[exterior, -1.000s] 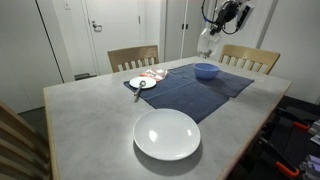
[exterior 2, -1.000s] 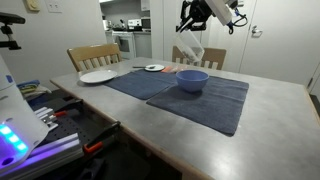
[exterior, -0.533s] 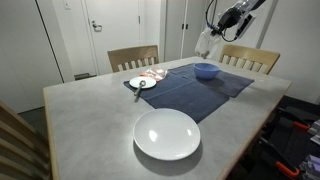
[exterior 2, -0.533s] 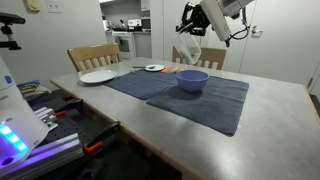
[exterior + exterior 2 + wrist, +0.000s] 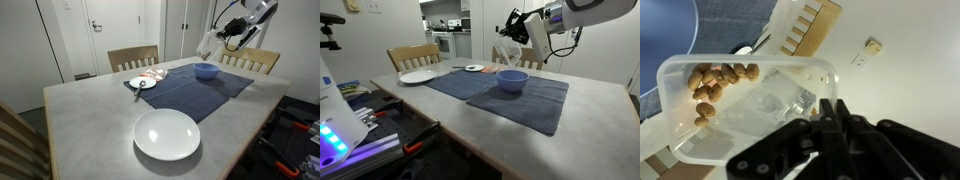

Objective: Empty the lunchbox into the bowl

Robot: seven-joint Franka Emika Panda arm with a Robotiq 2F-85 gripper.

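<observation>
My gripper (image 5: pixel 224 38) is shut on the rim of the clear lunchbox (image 5: pixel 208 45) and holds it tilted in the air, above and just behind the blue bowl (image 5: pixel 206 70). In the wrist view the lunchbox (image 5: pixel 750 105) takes up the left and middle of the frame, with several brown nuts (image 5: pixel 712 85) piled in one corner; the fingers (image 5: pixel 832 108) pinch its wall. In an exterior view the gripper (image 5: pixel 521 28) hangs above the bowl (image 5: pixel 512 80), which stands on a dark blue placemat (image 5: pixel 525 102).
A large white dish (image 5: pixel 167 133) lies near the table's front edge and also shows in an exterior view (image 5: pixel 418 76). A small white plate (image 5: pixel 142 83) sits at the placemat's end. Wooden chairs (image 5: pixel 133 57) (image 5: pixel 250 58) stand behind the table.
The arm has swung sideways and lower, turning the wrist. The lunchbox stays in the gripper above the bowl and now hangs more tilted.
</observation>
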